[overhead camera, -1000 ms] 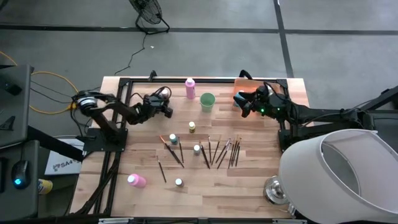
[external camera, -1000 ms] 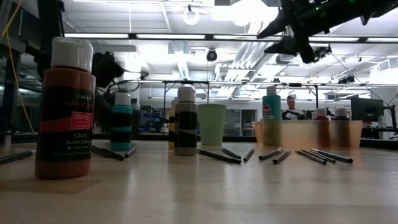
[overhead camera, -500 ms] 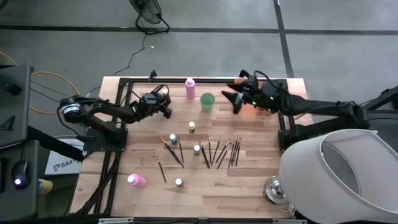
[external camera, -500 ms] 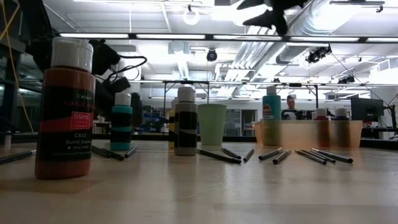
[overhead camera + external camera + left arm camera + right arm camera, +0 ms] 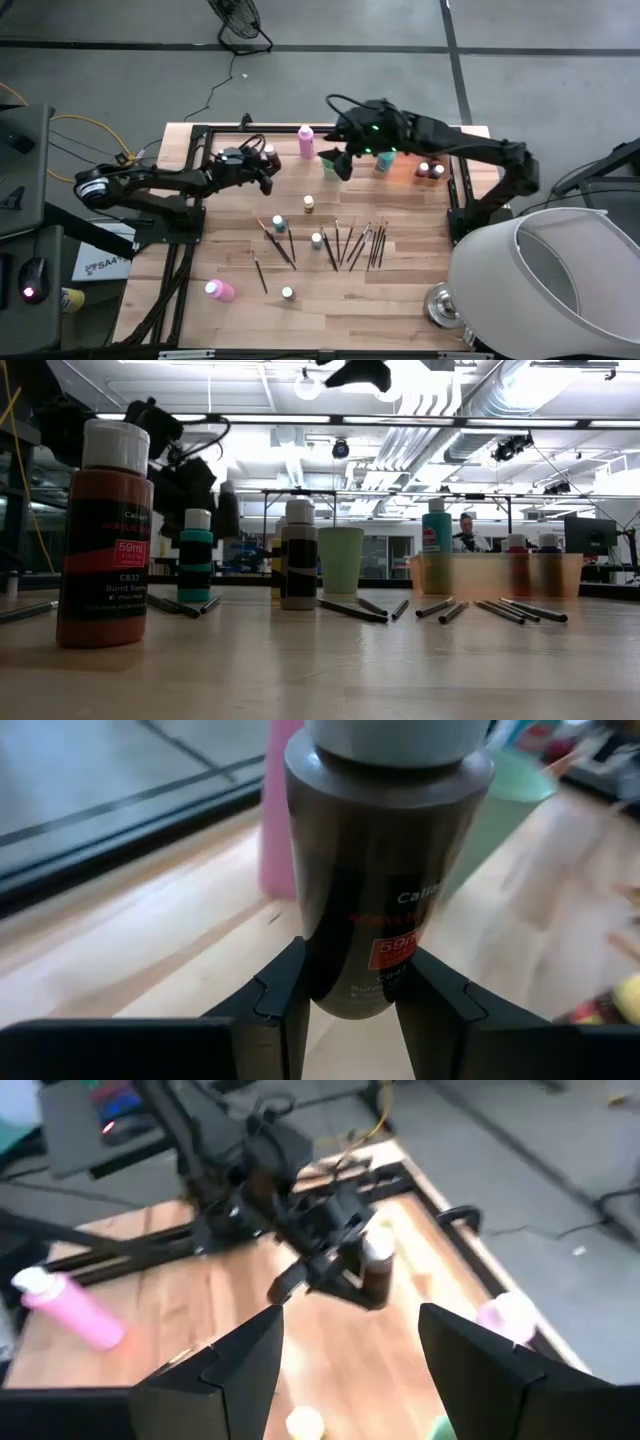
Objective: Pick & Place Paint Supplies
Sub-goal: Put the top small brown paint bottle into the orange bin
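Your left hand is clamped on a small brown paint bottle with a pale cap, one dark finger pressed to each side of it. In the overhead view that left hand sits near the back left of the wooden desk, with the brown paint bottle just left of an upright pink bottle.

Your right hand reaches in from the right and hovers over the light green cup, near the pink bottle. Its two fingers stand wide apart and hold nothing.

Behind the right arm sits the flat orange tray, at the back right of the desk. It holds a teal bottle and two small bottles with pale caps.

On the open desk nearer the front you have more supplies. A small teal paint bottle, a yellow one and a pale-capped one stand in the middle. A cluster of thin dark brushes lies fanned out to their right, with a few more brushes to their left. A second pink bottle lies on its side near the front left, and another small capped bottle stands just right of it.

From desk height, a burnt-sienna bottle stands closest to the camera.
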Available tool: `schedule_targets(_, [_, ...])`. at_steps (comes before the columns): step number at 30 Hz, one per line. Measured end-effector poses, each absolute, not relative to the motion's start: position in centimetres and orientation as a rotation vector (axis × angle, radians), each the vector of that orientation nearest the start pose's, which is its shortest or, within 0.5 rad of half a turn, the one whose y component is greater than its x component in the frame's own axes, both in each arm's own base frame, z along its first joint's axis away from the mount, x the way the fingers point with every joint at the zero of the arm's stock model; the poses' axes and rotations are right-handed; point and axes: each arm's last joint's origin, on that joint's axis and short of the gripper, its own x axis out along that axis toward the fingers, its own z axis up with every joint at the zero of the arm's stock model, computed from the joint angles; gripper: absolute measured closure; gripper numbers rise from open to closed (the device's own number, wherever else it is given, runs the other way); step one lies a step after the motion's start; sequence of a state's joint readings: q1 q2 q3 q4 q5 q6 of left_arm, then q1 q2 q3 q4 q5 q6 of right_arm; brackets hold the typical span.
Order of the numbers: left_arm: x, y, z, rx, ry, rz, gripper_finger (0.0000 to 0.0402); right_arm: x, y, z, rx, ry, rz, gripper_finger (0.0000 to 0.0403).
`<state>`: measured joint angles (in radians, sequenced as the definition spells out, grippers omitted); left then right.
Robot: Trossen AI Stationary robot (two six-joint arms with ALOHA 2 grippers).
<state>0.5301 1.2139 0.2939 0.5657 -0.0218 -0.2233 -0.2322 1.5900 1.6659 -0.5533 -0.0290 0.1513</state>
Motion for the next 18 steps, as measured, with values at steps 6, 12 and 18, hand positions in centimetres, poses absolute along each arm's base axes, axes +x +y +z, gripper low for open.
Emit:
schedule_targets(6, [18.8, 10.8, 17.8, -0.272, 0.305, 0.491, 0.0288, 36.6, -9.5, 40.0, 0.260, 0.521, -0.159, 0.0174])
schedule_targets(12, [20.2, 11.4, 21.2, -0.198, 0.404, 0.413, 0.0288, 39.0, -10.4, 38.6, 0.238, 0.541, -0.143, 0.0174])
schedule_targets(18, [21.1, 11.9, 24.9, -0.136, 0.440, 0.395, 0.0288, 40.6, -10.7, 37.0, 0.196, 0.541, -0.206, 0.0174])
